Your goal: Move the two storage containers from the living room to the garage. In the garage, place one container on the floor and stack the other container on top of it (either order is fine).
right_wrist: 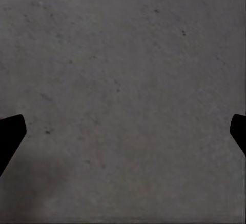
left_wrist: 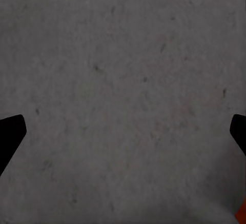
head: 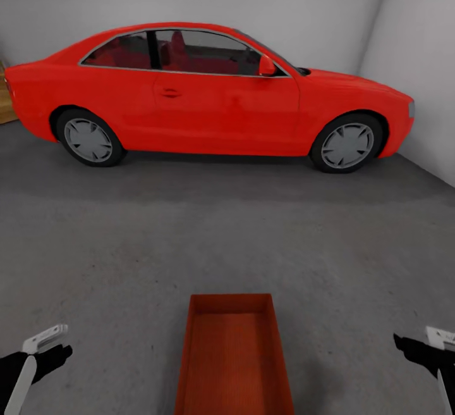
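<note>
One container sits on the garage floor, near and centred, its open top up, well short of the red car. The left gripper and right gripper hang either side of it, well apart from its walls, jaws spread wide and empty over bare floor. The second container likely has yet to be fetched. When stacking it, bring it level and squared to this one's long axis, then lower gently so the thin walls nest.
</note>
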Robot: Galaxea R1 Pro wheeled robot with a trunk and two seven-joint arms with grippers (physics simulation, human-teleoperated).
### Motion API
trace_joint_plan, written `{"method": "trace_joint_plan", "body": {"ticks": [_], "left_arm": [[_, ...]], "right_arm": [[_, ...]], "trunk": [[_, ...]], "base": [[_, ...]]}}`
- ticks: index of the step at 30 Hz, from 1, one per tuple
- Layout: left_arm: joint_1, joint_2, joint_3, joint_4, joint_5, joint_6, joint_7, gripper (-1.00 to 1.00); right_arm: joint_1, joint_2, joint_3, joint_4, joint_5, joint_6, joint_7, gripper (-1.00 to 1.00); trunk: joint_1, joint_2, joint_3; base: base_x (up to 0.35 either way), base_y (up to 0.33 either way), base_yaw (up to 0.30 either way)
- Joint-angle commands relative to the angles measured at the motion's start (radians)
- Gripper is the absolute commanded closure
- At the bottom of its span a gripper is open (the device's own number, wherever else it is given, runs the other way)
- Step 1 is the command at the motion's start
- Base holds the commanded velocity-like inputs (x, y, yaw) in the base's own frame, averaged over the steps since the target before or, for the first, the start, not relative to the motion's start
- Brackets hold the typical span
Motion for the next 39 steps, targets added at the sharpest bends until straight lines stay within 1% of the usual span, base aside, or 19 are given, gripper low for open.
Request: {"method": "trace_joint_plan", "body": {"ticks": [1, 3, 5, 6, 7, 9, 10, 11, 12, 13, 14, 15, 18, 25, 34, 39], "left_arm": [[0.000, -0.002, -0.001, 0.005, 0.011, 0.002, 0.008, -1.00], [0.001, -0.018, -0.011, 0.049, 0.011, -0.002, 0.007, -1.00], [0.001, -0.026, -0.035, 0.080, 0.011, -0.005, 0.006, -1.00], [0.001, -0.027, -0.052, 0.089, 0.012, -0.005, 0.005, -1.00], [0.001, -0.028, -0.060, 0.093, 0.012, -0.006, 0.004, -1.00], [0.001, -0.029, -0.089, 0.102, 0.012, -0.019, -0.010, -1.00], [0.001, -0.029, -0.095, 0.103, 0.012, -0.026, -0.016, -1.00], [0.001, -0.029, -0.104, 0.106, 0.012, -0.045, -0.031, -1.00], [0.001, -0.027, -0.117, 0.122, 0.010, -0.097, -0.092, -1.00], [0.001, -0.025, -0.119, 0.130, 0.009, -0.106, -0.118, -1.00], [0.001, -0.023, -0.120, 0.135, 0.009, -0.109, -0.135, -1.00], [0.001, -0.011, -0.121, 0.167, 0.008, -0.115, -0.219, -1.00], [0.001, -0.010, -0.121, 0.174, 0.007, -0.115, -0.247, -1.00], [0.001, -0.010, -0.121, 0.198, 0.007, -0.115, -0.249, -1.00], [0.001, -0.012, -0.122, 0.203, 0.009, -0.115, -0.249, -1.00], [0.001, -0.012, -0.121, 0.204, 0.008, -0.115, -0.249, -1.00]], "right_arm": [[0.000, 0.002, -0.003, 0.005, 0.013, 0.002, 0.009, -1.00], [0.000, 0.006, -0.003, 0.031, 0.016, -0.001, 0.010, -1.00], [0.001, 0.008, -0.003, 0.046, 0.017, -0.003, 0.011, -1.00], [0.001, 0.008, -0.003, 0.051, 0.017, -0.006, 0.013, -1.00], [0.001, 0.008, -0.003, 0.053, 0.017, -0.007, 0.016, -1.00], [0.001, 0.007, -0.003, 0.057, 0.018, -0.017, 0.045, -1.00], [0.001, 0.007, -0.003, 0.058, 0.018, -0.020, 0.059, -1.00], [0.001, 0.007, -0.003, 0.058, 0.021, -0.025, 0.095, -1.00], [0.002, 0.004, -0.003, 0.057, 0.077, -0.033, 0.246, -1.00], [0.002, 0.004, -0.004, 0.056, 0.109, -0.034, 0.291, -1.00], [0.002, 0.003, -0.004, 0.057, 0.124, -0.034, 0.309, -1.00], [0.002, 0.009, -0.005, 0.059, 0.150, -0.036, 0.334, -1.00], [0.002, 0.009, -0.006, 0.062, 0.146, -0.033, 0.336, -1.00], [0.002, 0.014, -0.006, 0.065, 0.144, -0.033, 0.337, -1.00], [0.002, 0.021, -0.006, 0.071, 0.145, -0.034, 0.335, -1.00], [0.002, 0.021, -0.006, 0.098, 0.144, -0.036, 0.334, -1.00]], "trunk": [[0.000, 0.000, -0.001], [0.000, 0.000, -0.001], [0.000, 0.000, -0.001], [0.000, 0.000, -0.001], [0.000, 0.000, -0.001], [0.000, 0.000, -0.001], [0.000, 0.000, -0.001], [0.000, 0.000, -0.001], [0.000, 0.000, -0.001], [0.000, 0.000, -0.001], [0.000, 0.000, -0.001], [0.000, 0.000, -0.001], [0.000, 0.000, -0.004], [0.000, 0.000, -0.014], [0.000, 0.000, -0.028], [0.000, 0.000, -0.030]], "base": [[0.000, 0.000, 0.000], [0.000, 0.000, 0.000], [0.000, 0.000, 0.000], [0.000, 0.000, 0.000], [0.000, 0.000, 0.000], [0.000, 0.000, 0.000], [0.000, 0.000, 0.000], [0.000, 0.000, 0.000], [0.000, 0.000, 0.000], [0.000, 0.000, 0.000], [0.000, 0.000, 0.000], [0.000, 0.000, 0.000], [0.000, 0.000, 0.018], [0.000, 0.000, 0.094], [0.000, 0.000, 0.115], [0.000, 0.000, 0.035]]}}
